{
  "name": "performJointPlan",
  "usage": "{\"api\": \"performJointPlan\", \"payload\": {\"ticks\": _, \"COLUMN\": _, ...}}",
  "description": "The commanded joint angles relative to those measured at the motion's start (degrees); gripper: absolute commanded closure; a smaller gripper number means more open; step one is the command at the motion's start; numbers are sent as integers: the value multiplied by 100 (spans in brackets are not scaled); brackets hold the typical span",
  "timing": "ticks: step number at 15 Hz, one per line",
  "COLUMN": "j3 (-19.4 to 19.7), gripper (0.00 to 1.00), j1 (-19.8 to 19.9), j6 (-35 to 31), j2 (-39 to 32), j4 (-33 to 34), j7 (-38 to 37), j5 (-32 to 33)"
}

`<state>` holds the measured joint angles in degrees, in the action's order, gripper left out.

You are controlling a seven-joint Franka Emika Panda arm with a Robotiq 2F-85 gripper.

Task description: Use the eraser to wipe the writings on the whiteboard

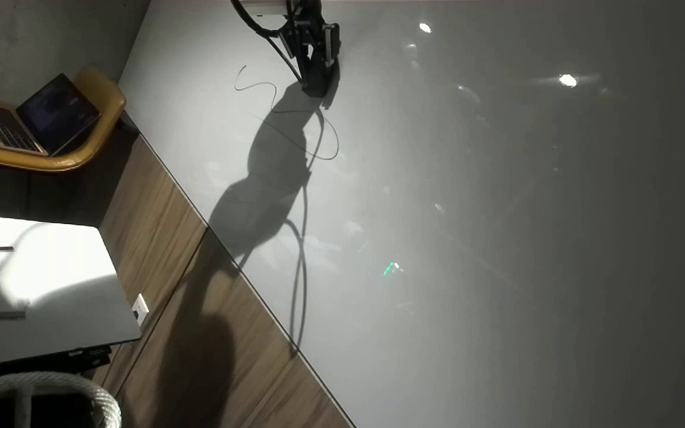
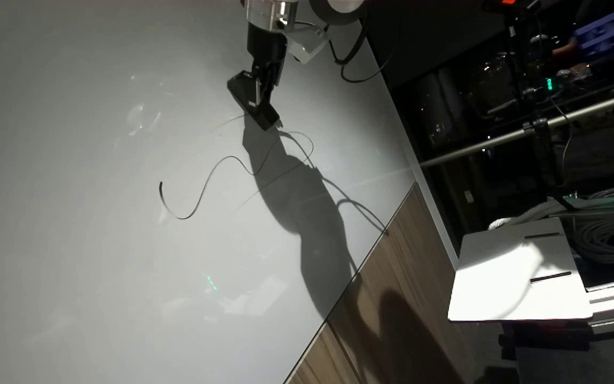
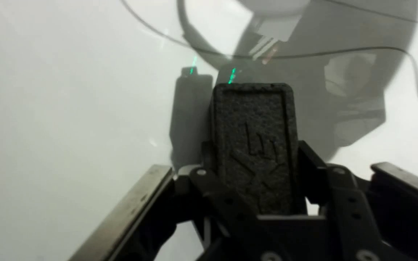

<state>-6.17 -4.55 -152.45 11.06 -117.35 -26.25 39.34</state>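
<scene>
My gripper (image 3: 257, 158) is shut on the eraser (image 3: 256, 112), a dark oblong block that points away from the wrist camera. In both exterior views the eraser (image 2: 253, 101) hangs at the end of the arm, close to the glossy whiteboard (image 1: 497, 208); whether it touches the surface I cannot tell. Thin looping writings (image 1: 338, 142) run below and to the left of the eraser (image 1: 316, 80) in an exterior view. Beyond the eraser's far end, the wrist view shows the lines of the writings (image 3: 314, 54). The arm's shadow covers part of them.
Wood panelling (image 1: 271, 356) borders the whiteboard's lower edge. A small white table (image 2: 509, 288) stands near it. An open laptop (image 1: 27, 119) rests on a yellow chair (image 1: 104, 107). Coiled cables (image 2: 611, 234) and a metal rail (image 2: 579, 120) lie off to the side.
</scene>
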Motion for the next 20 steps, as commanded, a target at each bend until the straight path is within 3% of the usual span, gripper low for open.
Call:
{"api": "performJointPlan", "payload": {"ticks": 1, "j3": -509, "gripper": 70, "j1": -214, "j6": 61, "j2": -858, "j4": 957, "j7": -425, "j5": 255}}
{"api": "performJointPlan", "payload": {"ticks": 6, "j3": -1154, "gripper": 70, "j1": -517, "j6": 542, "j2": -1699, "j4": 1763, "j7": -1071, "j5": 801}}
{"api": "performJointPlan", "payload": {"ticks": 8, "j3": -1167, "gripper": 70, "j1": -855, "j6": 696, "j2": -2048, "j4": 2058, "j7": -1294, "j5": 1074}}
{"api": "performJointPlan", "payload": {"ticks": 14, "j3": -889, "gripper": 70, "j1": -1616, "j6": 671, "j2": -2928, "j4": 2658, "j7": -1347, "j5": 1179}}
{"api": "performJointPlan", "payload": {"ticks": 20, "j3": -468, "gripper": 70, "j1": -1390, "j6": 413, "j2": -2392, "j4": 1880, "j7": -1125, "j5": 1057}}
